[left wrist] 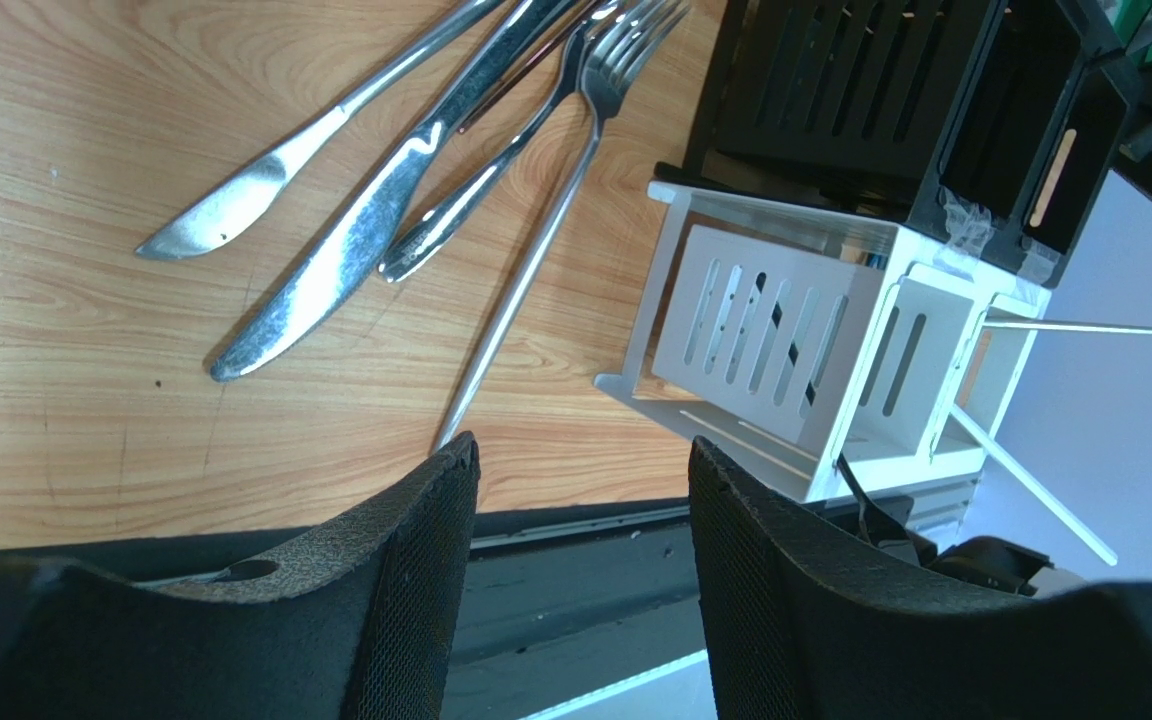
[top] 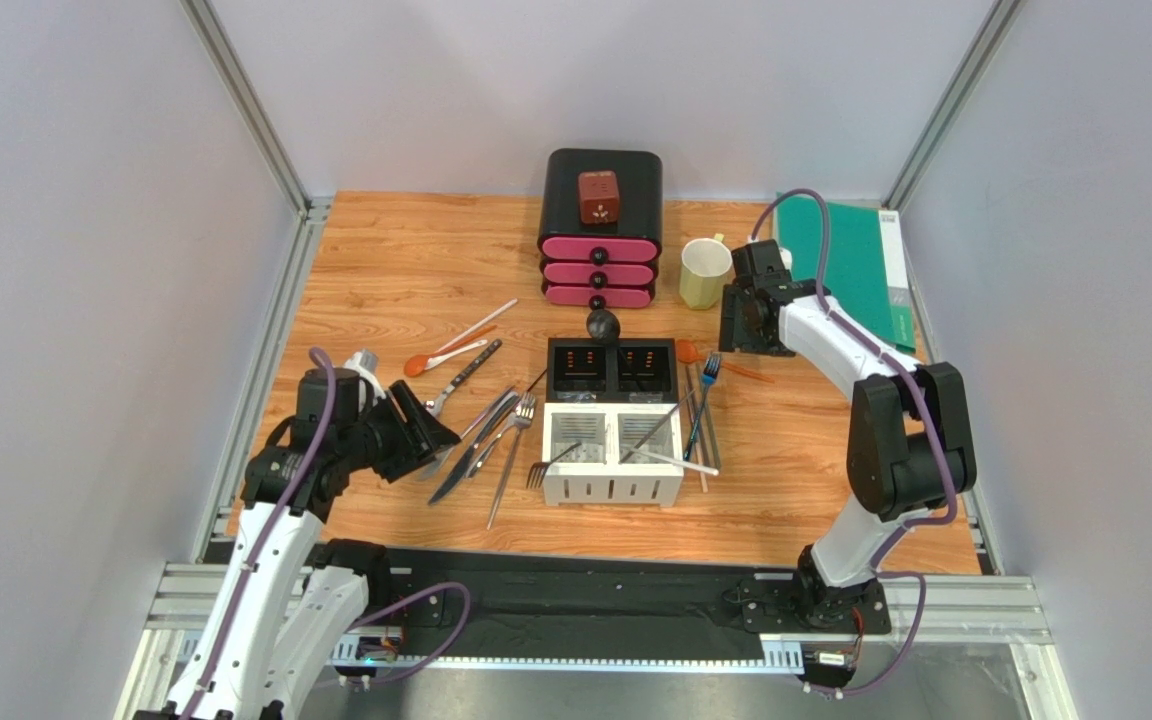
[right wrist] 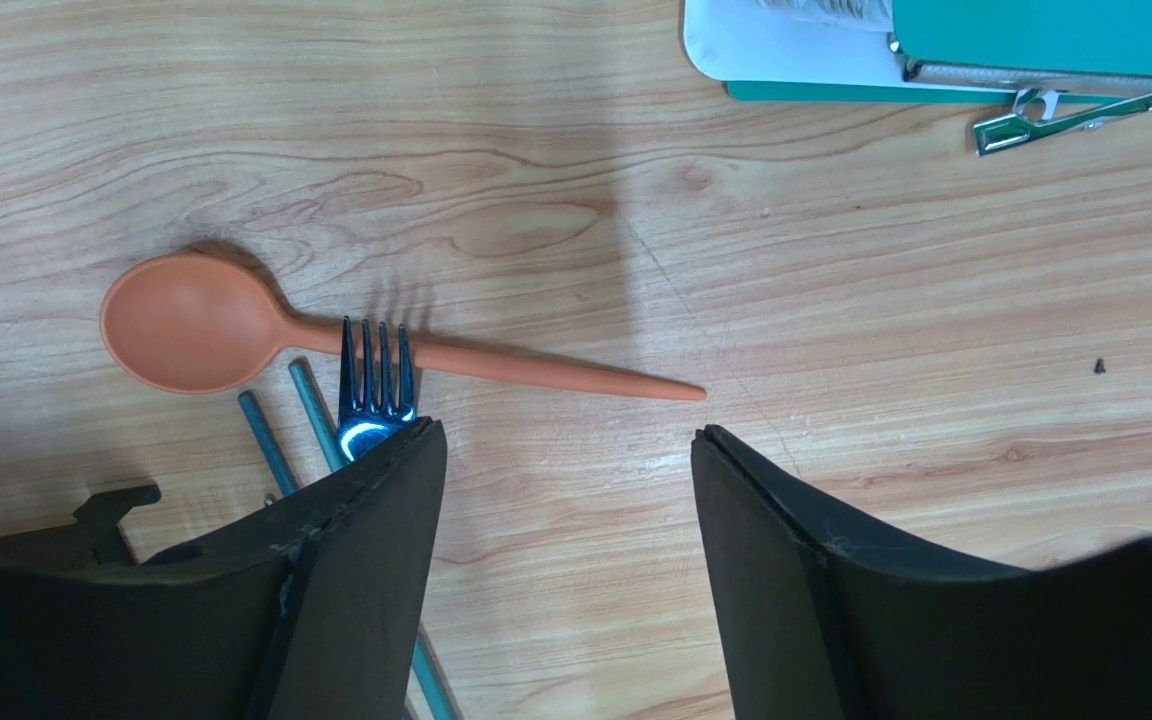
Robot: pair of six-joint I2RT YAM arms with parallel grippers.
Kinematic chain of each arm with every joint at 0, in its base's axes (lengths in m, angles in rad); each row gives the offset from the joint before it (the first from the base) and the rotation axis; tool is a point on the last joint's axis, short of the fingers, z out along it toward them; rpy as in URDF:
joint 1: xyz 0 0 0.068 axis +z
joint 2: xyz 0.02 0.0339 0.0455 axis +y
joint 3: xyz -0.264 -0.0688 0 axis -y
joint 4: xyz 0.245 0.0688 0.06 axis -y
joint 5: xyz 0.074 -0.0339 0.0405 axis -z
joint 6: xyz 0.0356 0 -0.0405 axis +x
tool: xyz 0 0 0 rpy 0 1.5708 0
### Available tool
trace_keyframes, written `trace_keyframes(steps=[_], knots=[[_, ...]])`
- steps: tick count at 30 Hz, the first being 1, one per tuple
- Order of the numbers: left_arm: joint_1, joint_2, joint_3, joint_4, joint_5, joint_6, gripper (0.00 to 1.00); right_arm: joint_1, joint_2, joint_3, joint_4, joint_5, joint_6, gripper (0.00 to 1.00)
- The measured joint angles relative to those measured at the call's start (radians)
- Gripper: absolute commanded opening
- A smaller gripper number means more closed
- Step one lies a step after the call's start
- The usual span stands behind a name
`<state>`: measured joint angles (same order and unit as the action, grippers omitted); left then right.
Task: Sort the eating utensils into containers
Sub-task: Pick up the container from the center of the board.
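Note:
The four-compartment caddy (top: 612,477) stands mid-table, two black bins behind two white slotted ones (left wrist: 778,323). Thin white handles (left wrist: 1078,327) stick out of a white bin. Silver knives (left wrist: 342,248) and a fork (left wrist: 537,255) lie left of it, just ahead of my open left gripper (left wrist: 582,458), which holds nothing. To the caddy's right lie an orange spoon (right wrist: 192,323), a metal fork (right wrist: 375,383) and dark chopsticks (right wrist: 259,435). My right gripper (right wrist: 567,435) hovers open above bare wood beside the spoon's handle tip. Another orange spoon (top: 420,363) lies left of the caddy, and a black spoon (top: 599,323) stands in a black bin.
A black-and-pink drawer box (top: 600,225) and a pale green mug (top: 704,272) stand behind the caddy. A green clipboard (top: 845,263) lies at the back right, its corner near my right gripper (top: 732,320). The black rail (left wrist: 582,600) runs under the left fingers.

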<state>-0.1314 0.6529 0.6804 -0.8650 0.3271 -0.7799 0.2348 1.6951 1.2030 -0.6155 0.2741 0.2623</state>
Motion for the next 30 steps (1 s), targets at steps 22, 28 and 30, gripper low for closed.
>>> trace_keyframes(steps=[22, 28, 30], knots=[[0.000, 0.070, 0.000, 0.049, 0.008, 0.001, 0.60, -0.057, 0.165, 0.029, 0.000, -0.084, -0.156, 0.76], [0.000, 0.087, 0.000, 0.054, 0.011, 0.002, 0.60, -0.079, 0.252, 0.138, -0.025, -0.147, -0.200, 0.75], [0.000, 0.095, 0.000, 0.058, 0.011, 0.002, 0.60, -0.082, 0.269, 0.161, -0.023, -0.171, -0.214, 0.75]])
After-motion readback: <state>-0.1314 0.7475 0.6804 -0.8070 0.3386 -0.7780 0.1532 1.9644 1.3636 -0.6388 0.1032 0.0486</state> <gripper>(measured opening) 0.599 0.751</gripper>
